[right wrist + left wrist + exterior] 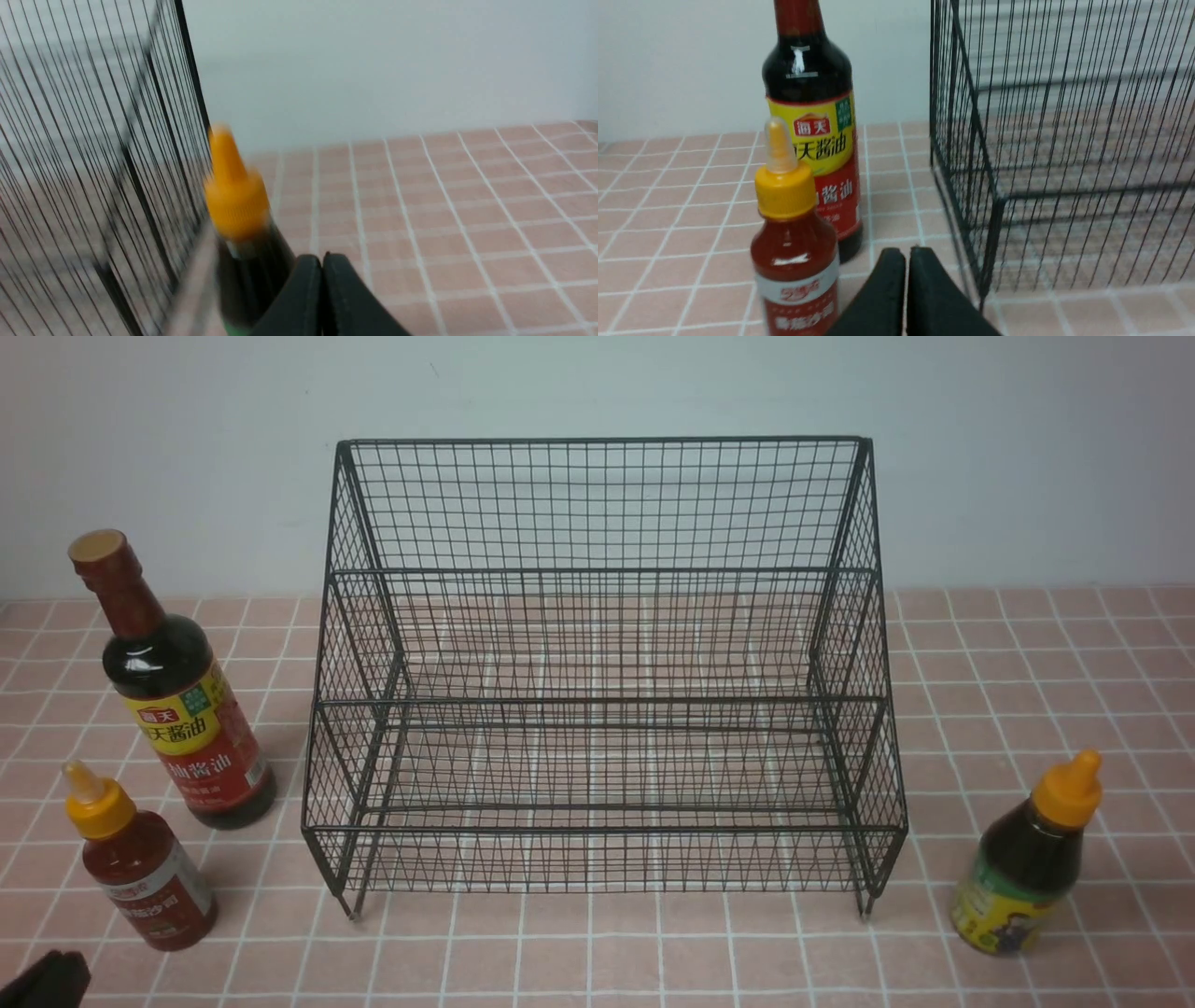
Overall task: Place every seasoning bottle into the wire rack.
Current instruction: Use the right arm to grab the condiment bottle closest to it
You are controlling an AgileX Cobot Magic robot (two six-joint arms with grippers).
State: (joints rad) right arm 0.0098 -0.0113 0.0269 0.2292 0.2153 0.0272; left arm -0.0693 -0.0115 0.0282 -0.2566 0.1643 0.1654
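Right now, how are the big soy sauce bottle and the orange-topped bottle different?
The soy sauce bottle is taller; the orange-topped bottle is shorter. The soy sauce bottle has a brown cap, the orange-topped bottle a pointy orange one. Both stand outside the rack.

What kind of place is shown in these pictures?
Probably a robot test table set up like a kitchen counter: a tiled surface, a wire rack and sauce bottles stand before a plain wall.
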